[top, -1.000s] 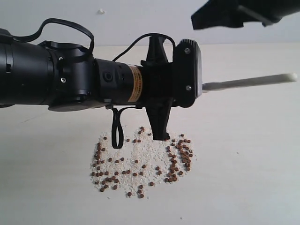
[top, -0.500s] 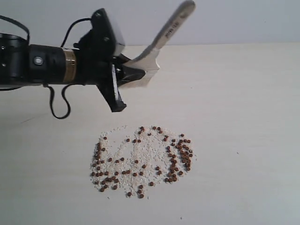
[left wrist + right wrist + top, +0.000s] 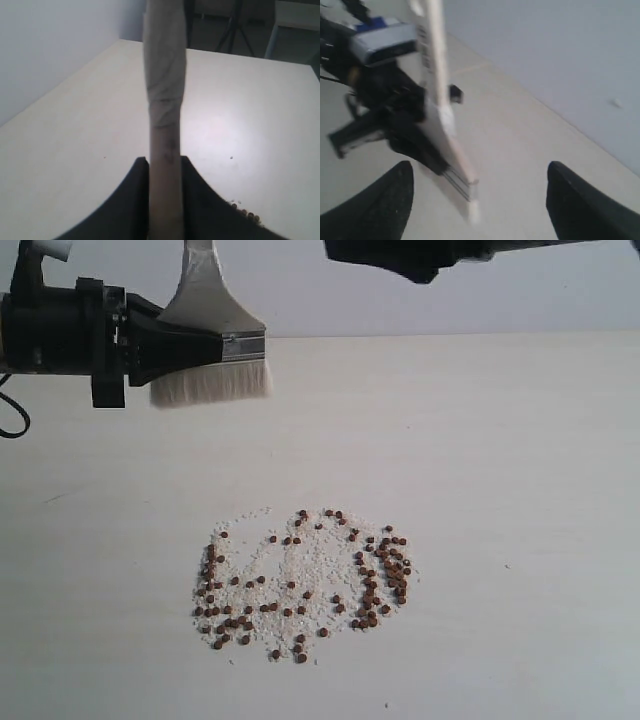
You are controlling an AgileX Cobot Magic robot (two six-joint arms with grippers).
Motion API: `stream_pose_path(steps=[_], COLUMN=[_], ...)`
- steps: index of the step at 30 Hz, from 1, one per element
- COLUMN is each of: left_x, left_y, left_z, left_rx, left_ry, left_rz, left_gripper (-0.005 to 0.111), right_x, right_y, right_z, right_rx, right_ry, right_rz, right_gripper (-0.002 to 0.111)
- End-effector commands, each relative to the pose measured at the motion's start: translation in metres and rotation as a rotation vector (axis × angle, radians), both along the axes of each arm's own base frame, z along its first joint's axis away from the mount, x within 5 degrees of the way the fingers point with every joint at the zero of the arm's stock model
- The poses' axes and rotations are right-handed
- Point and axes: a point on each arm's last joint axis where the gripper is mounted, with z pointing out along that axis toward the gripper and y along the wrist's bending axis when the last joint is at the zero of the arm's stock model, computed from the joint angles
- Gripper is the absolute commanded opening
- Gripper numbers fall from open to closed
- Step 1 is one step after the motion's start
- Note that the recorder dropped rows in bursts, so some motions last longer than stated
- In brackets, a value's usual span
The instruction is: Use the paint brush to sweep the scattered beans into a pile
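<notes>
- Exterior view: my left gripper (image 3: 190,340) is clamped on the paint brush (image 3: 210,383), across the silver ferrule. The pale handle runs up out of frame and the whitish bristles point down, flat face to the camera.
- The brush hangs clear of the table (image 3: 520,440), at about eleven o'clock from the beans (image 3: 300,580) and well apart from them.
- The beans are small, round and reddish-brown. They are scattered through a loose patch of white grains (image 3: 320,560), thickest along its three o'clock edge and around seven o'clock.
- The table is pale cream and matte, with a plain grey-white wall (image 3: 300,300) behind it. My right arm (image 3: 430,255) shows as a black shape at twelve o'clock.
- Left wrist view: the brush handle (image 3: 165,125) is seen edge-on, with my dark jaws closed against both its sides. A few beans (image 3: 245,214) show just past one jaw. Beyond the table edge the room is dim, with dark furniture legs (image 3: 235,25).
- Right wrist view: my right gripper (image 3: 480,167) stands wide apart and holds nothing. Between its fingers (image 3: 375,210) I see, blurred, the brush (image 3: 434,50) upright in my left gripper (image 3: 400,125), above the table and near the wall (image 3: 545,60).
</notes>
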Motion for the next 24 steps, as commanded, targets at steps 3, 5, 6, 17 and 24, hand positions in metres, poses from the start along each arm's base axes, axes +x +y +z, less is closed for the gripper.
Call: stream_pose_path(steps=[3,5,6,17,24], left_x=[0.01,0.013,0.014,0.005,-0.005], left_y=[-0.002,-0.002,-0.003,-0.03,-0.045], left_z=[-0.015,-0.019,-0.02,-0.017,-0.016], left_rx=[-0.01,-0.008,-0.009,-0.032,-0.036], left_ry=[0.051,0.078,0.08,0.073,0.071], left_rz=[-0.011,-0.008,-0.006,-0.07,-0.116], left_gripper=[0.0,0.0,0.0,0.0,0.0], right_x=[0.006,0.013,0.016,0.043,0.051], right_y=[0.015,0.016,0.017,0.026,0.028], right_z=[-0.012,-0.022,-0.026,-0.075,-0.063], right_rx=[0.193,0.195,0.195,0.212,0.223], right_ry=[-0.045,-0.04,-0.038,-0.044,-0.075], right_rz=[0.214,0.208,0.206,0.275,0.277], right_gripper=[0.069,0.069,0.069,0.064,0.064])
